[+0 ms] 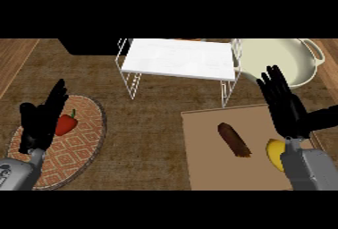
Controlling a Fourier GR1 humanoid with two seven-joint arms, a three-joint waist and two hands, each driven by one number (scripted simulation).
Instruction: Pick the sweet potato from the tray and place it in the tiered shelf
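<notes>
Big white tiered shelf [178, 60] sits at the back of the counter, with a cream pot [287, 56] just to its right. In front is the tan tray [208, 156], and the sweet potato [234, 139] lies on it, nothing touching it. Right hand [285, 107] hovers just beside it, fingers straight, holding nothing. Left hand [41, 118] is open too, over a red pepper [66, 124].

The sweet potato [234, 139] is dark reddish-brown on a tan tray [204, 152]. The tiered shelf [179, 59] is white. A red pepper [65, 124] lies on an orange diamond-patterned mat [82, 143].
</notes>
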